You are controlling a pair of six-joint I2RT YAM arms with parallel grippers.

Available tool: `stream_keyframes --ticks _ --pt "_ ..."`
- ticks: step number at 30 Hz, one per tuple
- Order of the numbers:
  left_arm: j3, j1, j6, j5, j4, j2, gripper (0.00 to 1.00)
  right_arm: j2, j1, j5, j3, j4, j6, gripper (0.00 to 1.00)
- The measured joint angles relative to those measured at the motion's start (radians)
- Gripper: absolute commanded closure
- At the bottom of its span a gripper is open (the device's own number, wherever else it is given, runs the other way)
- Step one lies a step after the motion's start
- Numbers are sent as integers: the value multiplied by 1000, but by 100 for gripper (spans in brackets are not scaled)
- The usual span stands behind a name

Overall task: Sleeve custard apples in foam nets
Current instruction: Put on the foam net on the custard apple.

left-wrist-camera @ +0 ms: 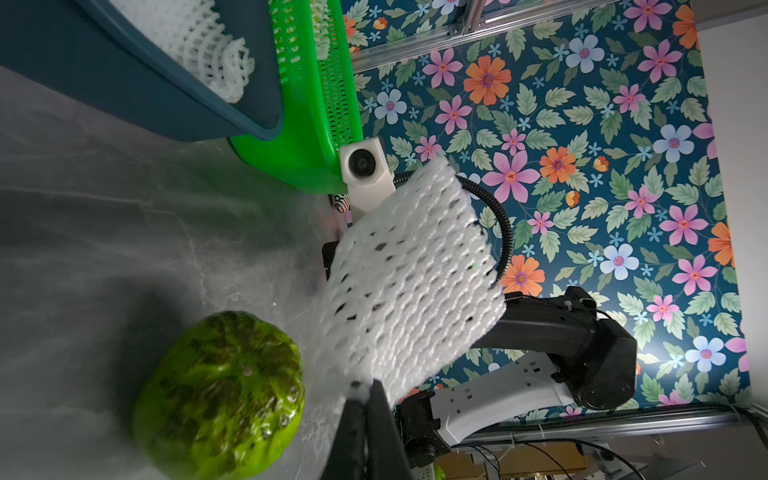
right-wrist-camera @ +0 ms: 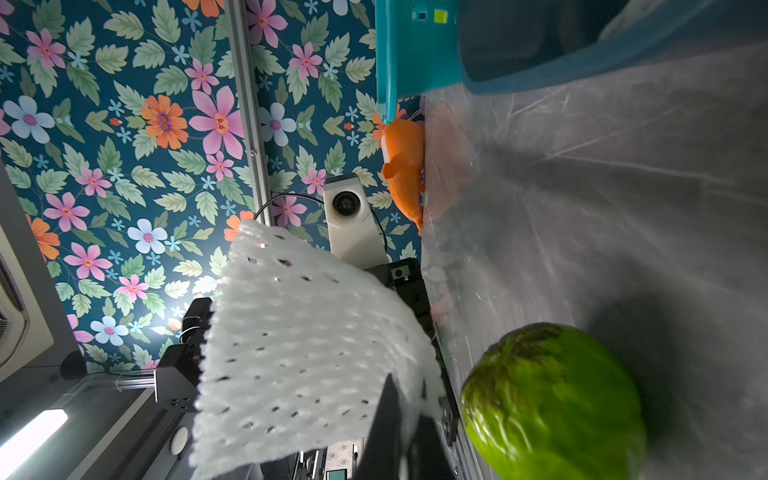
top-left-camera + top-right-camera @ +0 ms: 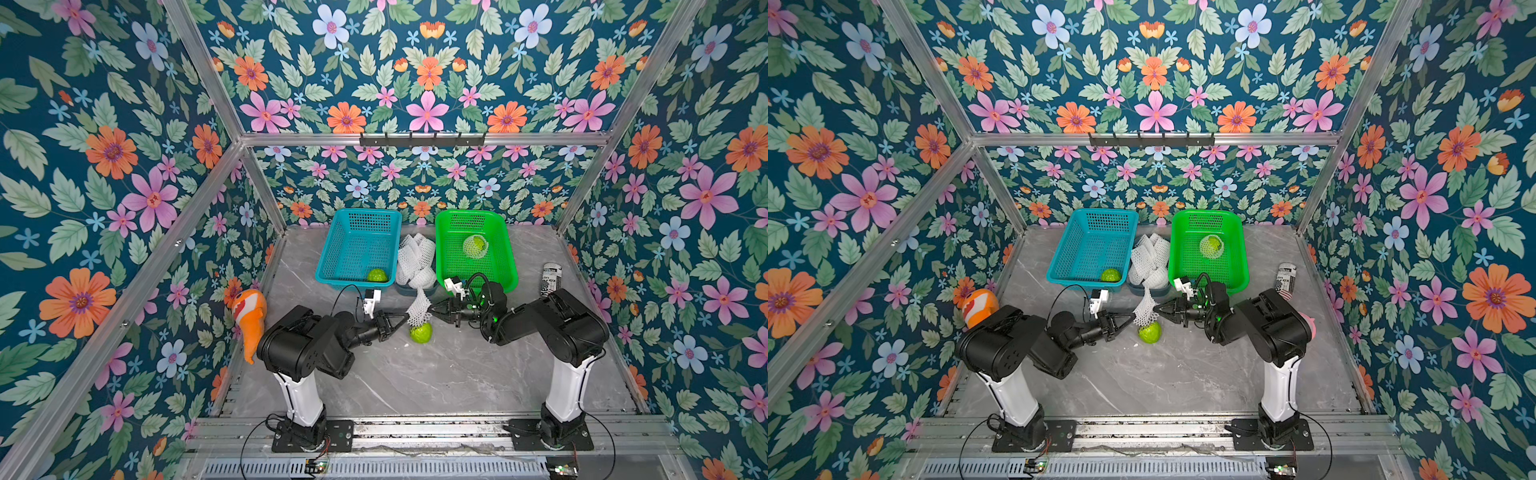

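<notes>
One white foam net (image 3: 419, 309) hangs between both grippers, just above a bare green custard apple (image 3: 421, 333) on the marble table. My left gripper (image 3: 405, 318) is shut on the net's lower left edge, and my right gripper (image 3: 432, 309) is shut on its right edge. The left wrist view shows the net (image 1: 407, 282) pinched at the jaw tips (image 1: 368, 392) beside the apple (image 1: 220, 395). The right wrist view shows the same net (image 2: 307, 353) and apple (image 2: 552, 403). Another custard apple (image 3: 377, 275) lies in the blue basket (image 3: 332, 249). A netted one (image 3: 475, 246) sits in the green basket (image 3: 505, 249).
A pile of spare foam nets (image 3: 415, 259) fills a dark tray between the two baskets at the back. An orange clownfish plush (image 3: 249, 316) leans at the left wall. A printed can (image 3: 552, 279) lies at the right, behind my right arm.
</notes>
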Motion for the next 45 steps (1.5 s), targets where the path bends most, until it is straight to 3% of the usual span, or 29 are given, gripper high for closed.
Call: stream_keyframes --ticks 40,45 --pt "-49 -29 47 19 3 82 100 23 2 -22 -119 97 -149 100" --pt "-56 -39 59 26 2 96 100 50 0 -10 -145 52 -111 100"
